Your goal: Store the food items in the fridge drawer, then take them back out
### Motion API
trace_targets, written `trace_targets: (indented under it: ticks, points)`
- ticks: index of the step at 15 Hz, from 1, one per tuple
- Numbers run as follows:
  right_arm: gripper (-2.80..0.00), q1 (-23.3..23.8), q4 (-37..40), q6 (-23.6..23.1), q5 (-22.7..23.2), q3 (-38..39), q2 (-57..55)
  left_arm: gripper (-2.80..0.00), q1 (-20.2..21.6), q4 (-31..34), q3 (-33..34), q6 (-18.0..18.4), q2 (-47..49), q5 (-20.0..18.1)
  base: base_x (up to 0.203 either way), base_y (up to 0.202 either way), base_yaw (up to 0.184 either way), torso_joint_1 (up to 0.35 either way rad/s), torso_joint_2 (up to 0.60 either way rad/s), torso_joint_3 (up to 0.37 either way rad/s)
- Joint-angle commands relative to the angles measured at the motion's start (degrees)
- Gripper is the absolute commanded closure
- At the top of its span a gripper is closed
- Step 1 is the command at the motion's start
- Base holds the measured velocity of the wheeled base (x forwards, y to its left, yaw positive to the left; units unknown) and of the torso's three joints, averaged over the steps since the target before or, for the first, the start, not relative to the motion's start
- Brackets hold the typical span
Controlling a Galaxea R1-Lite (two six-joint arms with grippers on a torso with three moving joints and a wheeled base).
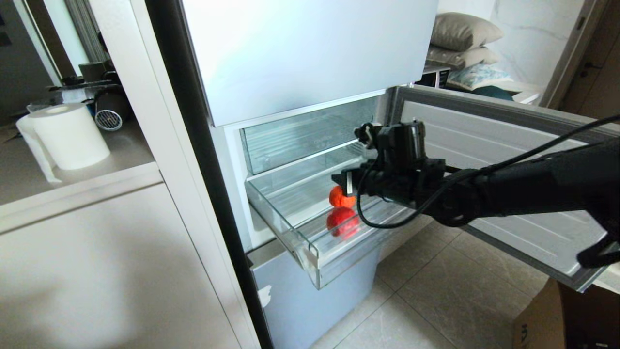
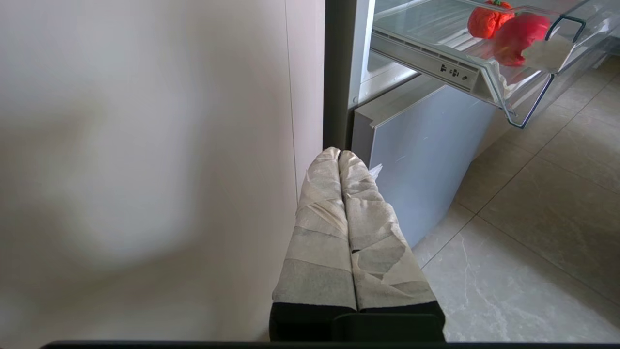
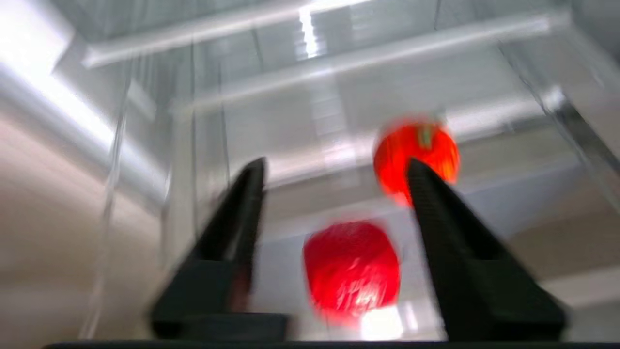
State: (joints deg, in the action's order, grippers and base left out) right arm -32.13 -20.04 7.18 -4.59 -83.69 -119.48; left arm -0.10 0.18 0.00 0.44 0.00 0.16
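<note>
Head view: drawer (image 1: 310, 252) seen pulled out of the fridge (image 1: 310, 58), with the fruit (image 1: 341, 198) lying on its ribbed floor, about mid-depth and nearer the side towards the open door (image 1: 508, 160).

A second, redder shape (image 1: 343, 222) is noted closer to the drawer's front lip. It is another item, not a reflection in the clear plastic.

Right gripper (image 1: 345, 186) is held over the drawer, just above the fruit. No contact is seen.

Right wrist view: the fingers (image 3: 242, 203) are spread apart with nothing between them. The fruit (image 3: 416, 150) is not centred in the gap. It is seen past the tip of one finger, offset to that side, green stem uppermost. The redder shape (image 3: 352, 269) is framed in the gap instead.

The fruit is round, so no long axis is to be matched. Judgement: only a sideways shift towards the fruit is called for before the fingers are lowered around it.

Left wrist view: left gripper (image 2: 339, 155) is parked below the drawer (image 2: 508, 97), in front of the fridge's lower panel, with its taped fingers (image 2: 319, 228) pressed together and empty. The fruit (image 2: 487, 20) is well above it, so the right arm is far the nearer.
</note>
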Motion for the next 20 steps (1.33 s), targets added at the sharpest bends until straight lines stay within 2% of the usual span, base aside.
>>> trace_targets:
  ticks: [1, 4, 6, 20]
  points:
    - [0.0, -0.15, -0.01, 0.05, -0.02, 11.52, 11.33, 0.0, 0.01, -0.01, 0.0, 0.0, 0.09, 0.02, 0.0, 0.0, 0.0, 0.0, 0.0, 0.0]
    - [0.0, 0.04, -0.03, 0.38, 0.02, 23.98, 19.56, 0.0, 0.01, -0.01, 0.0, 0.0, 0.09, 0.02, 0.0, 0.0, 0.0, 0.0, 0.0, 0.0]
    - [0.0, 0.05, -0.08, 0.56, 0.05, 28.0, 21.89, 0.0, 0.01, -0.01, 0.0, 0.01, 0.09, 0.02, 0.0, 0.0, 0.0, 0.0, 0.0, 0.0]
    - [0.0, -3.28, -2.2, 1.0, 0.11, 30.69, 21.17, 0.0, 0.01, -0.01, 0.0, 0.0, 0.09, 0.02, 0.0, 0.0, 0.0, 0.0, 0.0, 0.0]
